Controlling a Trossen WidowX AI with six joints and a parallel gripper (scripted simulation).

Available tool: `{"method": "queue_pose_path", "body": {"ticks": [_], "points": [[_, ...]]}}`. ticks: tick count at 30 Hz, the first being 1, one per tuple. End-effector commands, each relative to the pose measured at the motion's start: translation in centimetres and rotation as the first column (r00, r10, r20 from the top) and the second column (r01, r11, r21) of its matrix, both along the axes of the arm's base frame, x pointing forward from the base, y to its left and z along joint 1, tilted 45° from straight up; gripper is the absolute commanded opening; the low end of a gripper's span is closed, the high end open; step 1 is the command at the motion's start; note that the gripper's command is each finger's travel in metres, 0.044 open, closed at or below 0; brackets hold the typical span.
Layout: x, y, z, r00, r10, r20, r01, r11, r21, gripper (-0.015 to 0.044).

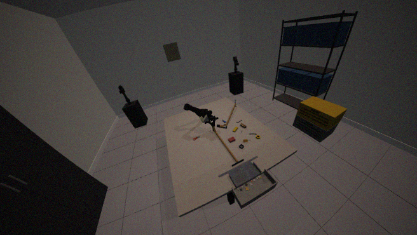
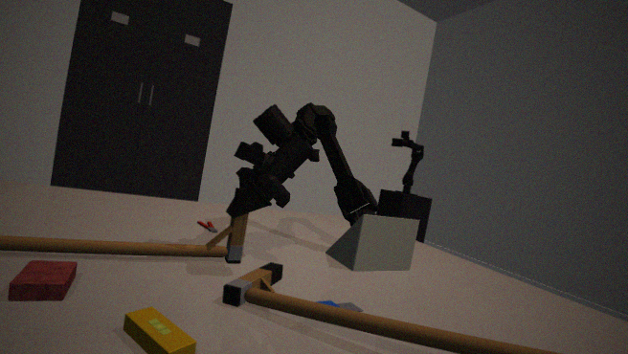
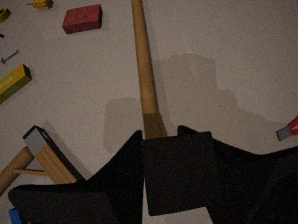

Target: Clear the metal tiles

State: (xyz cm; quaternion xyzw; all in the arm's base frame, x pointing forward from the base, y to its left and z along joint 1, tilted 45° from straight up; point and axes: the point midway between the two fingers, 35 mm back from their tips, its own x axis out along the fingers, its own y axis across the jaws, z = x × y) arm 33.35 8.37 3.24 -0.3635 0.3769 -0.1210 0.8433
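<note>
The long scraper (image 1: 226, 146) (image 2: 110, 248) (image 3: 145, 75) has a wooden shaft, an upright wooden grip and a dark cross blade. My gripper (image 2: 239, 213) (image 3: 160, 133) is shut on the grip, which stands upright below the fingers. The grip's foot is at or just above the table; I cannot tell if it touches. The blade (image 1: 238, 162) is at the near side of the steel bench plate (image 1: 244, 174), just short of its grey edge bar. I see no tiles on the plate. Several small tiles lie in the catch box (image 1: 262, 190) beyond it.
A second long-handled tool (image 1: 231, 114) (image 2: 383, 325) (image 3: 50, 157) lies beside my gripper. A red block (image 1: 231, 139) (image 2: 40, 282) (image 3: 82, 19), a yellow block (image 1: 235, 129) (image 2: 160, 330) (image 3: 14, 82) and small tools lie on one side of the shaft, red-handled pliers (image 1: 196, 138) (image 2: 207, 226) on the other.
</note>
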Motion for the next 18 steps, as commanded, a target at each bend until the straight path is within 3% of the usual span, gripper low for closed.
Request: {"method": "queue_pose_path", "body": {"ticks": [1, 18], "points": [[0.9, 0.3, 0.3, 1.0, 0.006, 0.007, -0.006, 1.0, 0.005, 0.0], [3.6, 0.3, 0.5, 1.0, 0.005, 0.015, -0.005, 1.0, 0.004, 0.0]]}}
